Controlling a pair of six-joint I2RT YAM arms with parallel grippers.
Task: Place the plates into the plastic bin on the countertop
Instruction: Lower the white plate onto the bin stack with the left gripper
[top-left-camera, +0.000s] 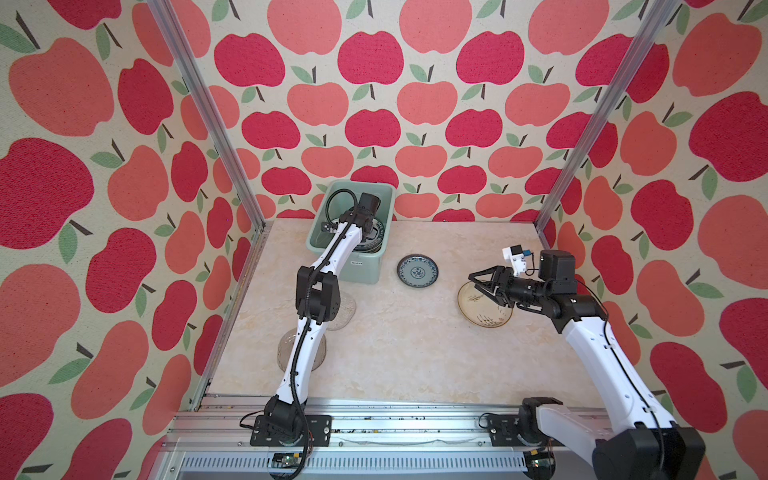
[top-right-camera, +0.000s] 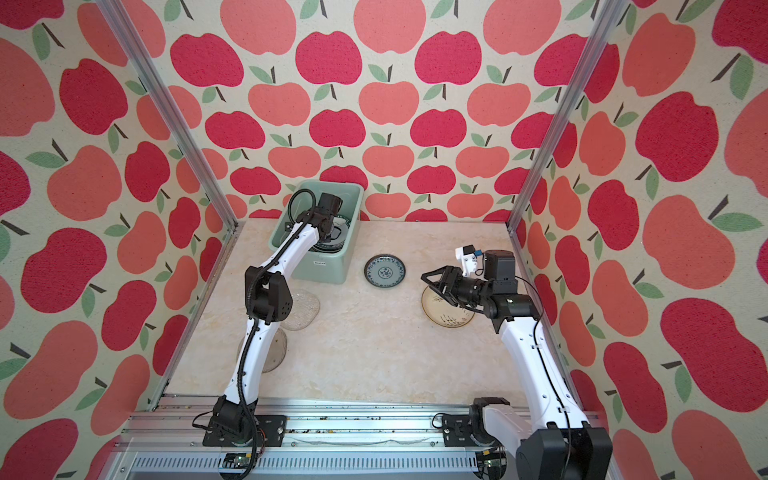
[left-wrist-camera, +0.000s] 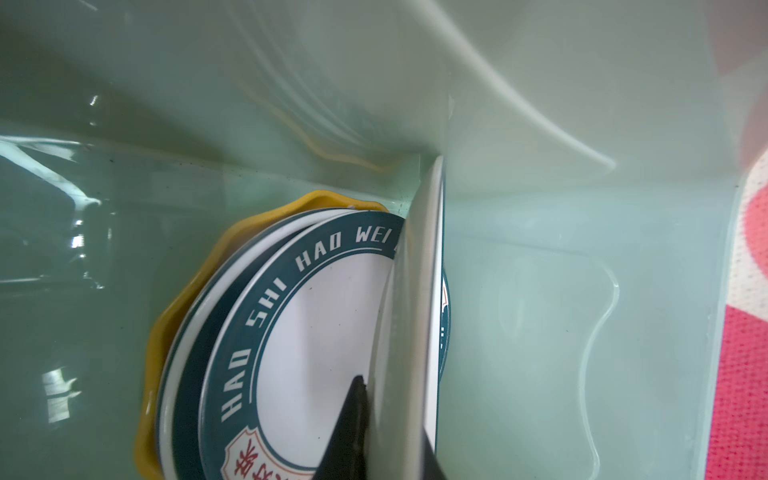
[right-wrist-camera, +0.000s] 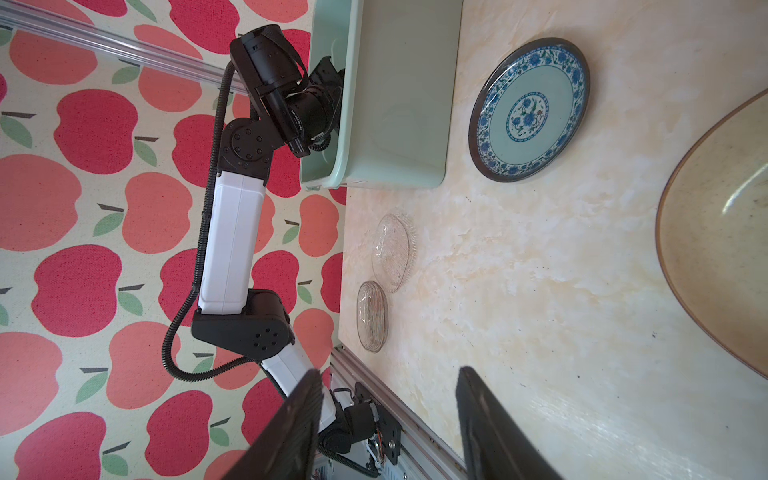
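My left gripper (left-wrist-camera: 395, 436) reaches down inside the mint-green plastic bin (top-left-camera: 365, 274) and is shut on the rim of a white plate (left-wrist-camera: 419, 311), held edge-on near a bin wall (left-wrist-camera: 540, 291). Beneath it lie a teal-rimmed lettered plate (left-wrist-camera: 324, 311) and a yellow scalloped plate (left-wrist-camera: 187, 291). On the countertop (top-left-camera: 415, 353), a small blue-patterned plate (top-left-camera: 417, 271) sits right of the bin. My right gripper (top-left-camera: 478, 284) hovers open and empty over the left edge of a cream plate (top-left-camera: 484, 311). In the right wrist view its fingers (right-wrist-camera: 291, 428) stand wide apart.
Two clear glass plates (top-left-camera: 347, 309) (top-left-camera: 286, 353) lie on the left, partly hidden under my left arm; they also show in the right wrist view (right-wrist-camera: 392, 253) (right-wrist-camera: 372, 316). Apple-patterned walls close three sides. A metal rail (top-left-camera: 395, 415) runs along the front edge.
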